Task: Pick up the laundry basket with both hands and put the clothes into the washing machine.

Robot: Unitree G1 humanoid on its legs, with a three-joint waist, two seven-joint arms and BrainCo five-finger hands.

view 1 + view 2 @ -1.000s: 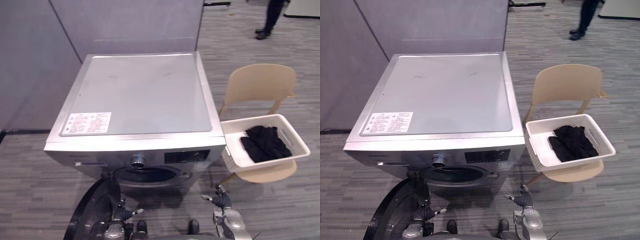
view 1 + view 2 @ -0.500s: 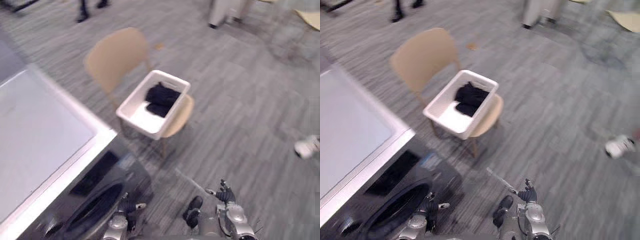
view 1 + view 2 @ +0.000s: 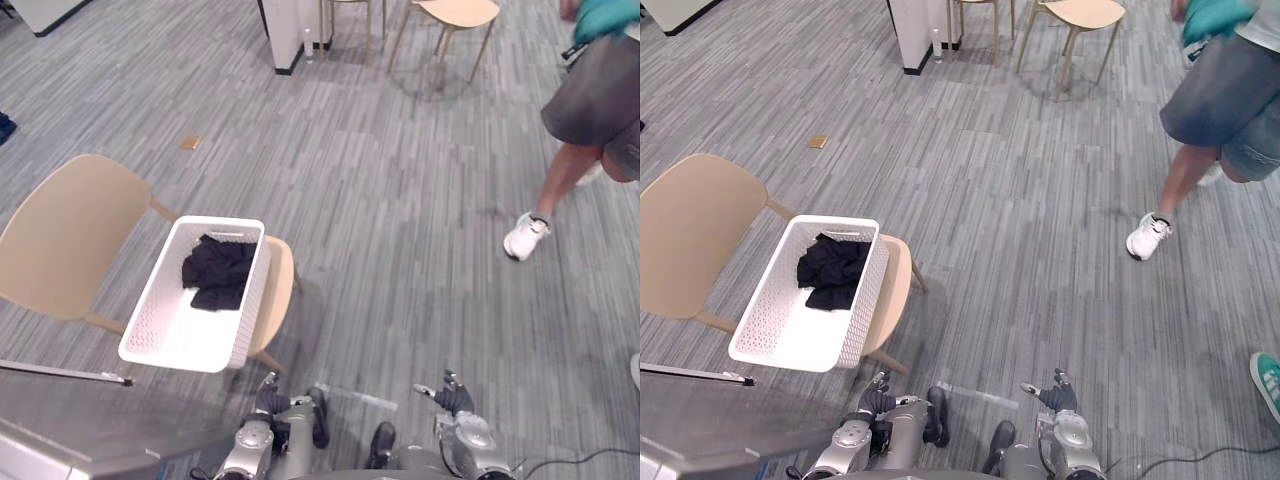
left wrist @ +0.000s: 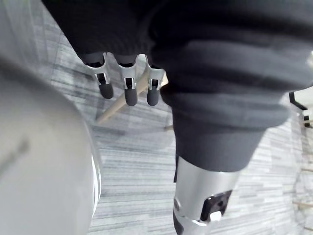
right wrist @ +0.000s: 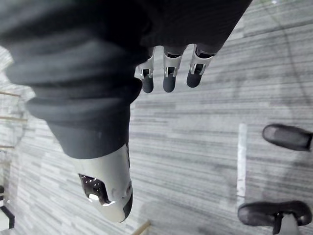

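- The white perforated plastic laundry basket (image 3: 190, 335) of black clothes (image 3: 218, 270) is raised on a beige chair (image 3: 60, 225), probably for easier reach.
- The left hand (image 3: 268, 398) and right hand (image 3: 452, 400) are held low, released and empty.

Tan chair (image 3: 60, 235) — laundry basket (image 3: 150, 318) atop

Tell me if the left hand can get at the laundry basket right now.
Probably yes: the basket sits uncovered on the chair, its near end facing the open, empty left hand, with nothing between them.
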